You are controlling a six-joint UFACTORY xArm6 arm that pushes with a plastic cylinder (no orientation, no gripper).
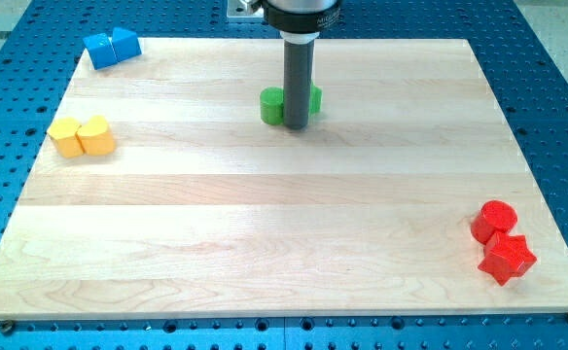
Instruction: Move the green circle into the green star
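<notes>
Camera view: green circle (271,105) touching claw tip (296,126) at ten o'clock; green star (314,97) at two; claw a bare rod, no jaws.

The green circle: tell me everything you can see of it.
The green circle is a short, bright green cylinder with a flat round top, matte like painted wood or plastic. It stands flat on the pale wooden board, near the view's top, about midway across. My tip stands right against its right side and hides that edge. The green star peeks out beyond the rod, so whether the two blocks touch cannot be seen.
</notes>
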